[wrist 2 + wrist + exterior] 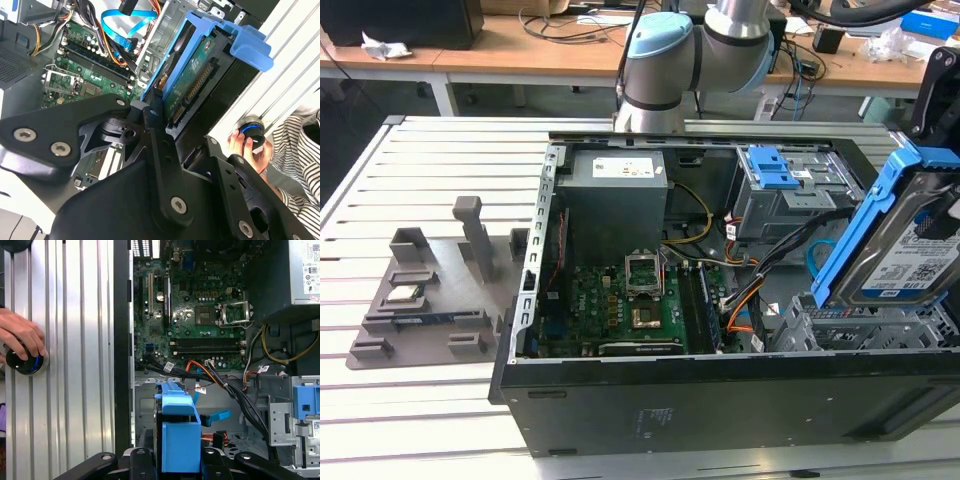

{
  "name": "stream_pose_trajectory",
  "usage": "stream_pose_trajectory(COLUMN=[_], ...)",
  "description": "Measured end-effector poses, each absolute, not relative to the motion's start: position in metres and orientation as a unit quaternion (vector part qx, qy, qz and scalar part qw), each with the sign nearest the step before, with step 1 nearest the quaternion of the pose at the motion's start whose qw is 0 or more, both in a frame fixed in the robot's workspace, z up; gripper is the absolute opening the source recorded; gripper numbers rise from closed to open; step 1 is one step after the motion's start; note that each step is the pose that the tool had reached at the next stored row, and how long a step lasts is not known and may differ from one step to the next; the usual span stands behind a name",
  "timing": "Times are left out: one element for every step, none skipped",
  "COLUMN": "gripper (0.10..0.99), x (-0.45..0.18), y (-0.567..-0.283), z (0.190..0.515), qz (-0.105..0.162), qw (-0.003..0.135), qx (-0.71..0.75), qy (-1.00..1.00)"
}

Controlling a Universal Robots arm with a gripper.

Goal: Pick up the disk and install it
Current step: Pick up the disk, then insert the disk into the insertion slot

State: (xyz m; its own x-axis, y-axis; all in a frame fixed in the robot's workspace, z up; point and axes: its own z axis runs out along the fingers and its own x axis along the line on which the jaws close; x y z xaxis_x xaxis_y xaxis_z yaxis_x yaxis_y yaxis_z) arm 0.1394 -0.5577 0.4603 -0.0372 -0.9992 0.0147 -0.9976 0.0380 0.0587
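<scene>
Clamping the disk (910, 250), fingers (162, 155) hang above the case (720, 400).

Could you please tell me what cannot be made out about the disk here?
The disk: right side cut off by the exterior view's right edge.
The gripper: grip contact hidden behind the disk, first wrist view.
The drive cage: bay under the disk covered by it, exterior view.
</scene>
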Motion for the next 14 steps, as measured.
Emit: stream_pose_trajectory(gripper=[0.361, 0.361, 0.361, 0.361, 0.361, 0.361, 0.361, 0.361, 0.361, 0.361, 0.361, 0.361, 0.361, 0.361], x=[0.139, 0.139, 0.140, 0.140, 0.140, 0.140, 0.140, 0.140, 0.140, 0.140, 0.141, 0.142, 0.143, 0.144], y=[-0.558, -0.558, -0.558, -0.558, -0.558, -0.558, -0.558, -0.556, -0.556, -0.556, -0.555, -0.554, -0.552, -0.549], z=[0.460, 0.460, 0.460, 0.460, 0.460, 0.460, 0.460, 0.458, 0.456, 0.455, 0.453, 0.451, 0.448, 0.446], qz=[-0.016, -0.016, -0.016, -0.016, -0.016, -0.016, -0.016, -0.016, -0.016, -0.016, -0.016, -0.017, -0.017, -0.017], qw=[0.026, 0.026, 0.026, 0.026, 0.026, 0.026, 0.026, 0.026, 0.026, 0.026, 0.026, 0.026, 0.026, 0.027], qx=[0.693, 0.693, 0.693, 0.693, 0.693, 0.693, 0.693, 0.693, 0.693, 0.693, 0.693, 0.693, 0.693, 0.693], qy=[-0.720, -0.720, -0.720, -0.720, -0.720, -0.720, -0.720, -0.720, -0.720, -0.720, -0.720, -0.720, -0.720, -0.720])
